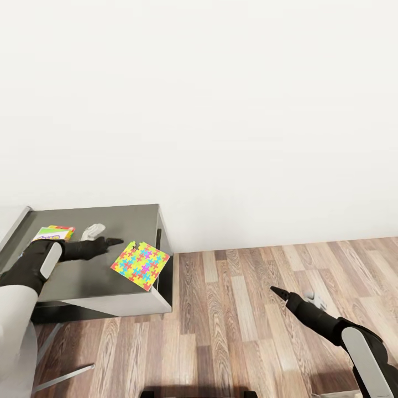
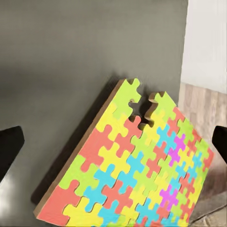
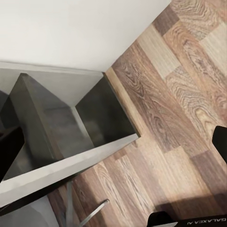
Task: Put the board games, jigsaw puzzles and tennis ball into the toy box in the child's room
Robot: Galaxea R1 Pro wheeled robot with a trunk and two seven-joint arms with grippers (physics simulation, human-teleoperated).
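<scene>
Walls of plain white (image 1: 221, 110) take up most of the head view, with wood-plank floor (image 1: 249, 320) running below them. Next in size comes the bench (image 1: 72, 276), its dark grey top pushed against the wall, one corner jutting toward the open floor.

On that corner lies a jigsaw puzzle (image 1: 140, 265), turned diagonally so one tip pokes past the bench edge. That overhang looks handy: a finger could get under it. The left claw (image 1: 113, 241) reaches out low over the bench top, its tip just beside the puzzle's near corner. From the left wrist view the two dark fingertips sit wide apart at either side, the puzzle (image 2: 137, 170) lying between them, so the left claw is spread and pinching nothing yet.

Further back on the bench, beside the left forearm, a board game (image 1: 53, 233) shows a colourful printed lid; its lettering is too small to read.

Out over the floor, well apart from the bench, the right claw (image 1: 276, 291) hangs idle, its fingertips wide apart and empty. Mirrored letters reading "GALAXEA" show on the robot's body in the right wrist view.
</scene>
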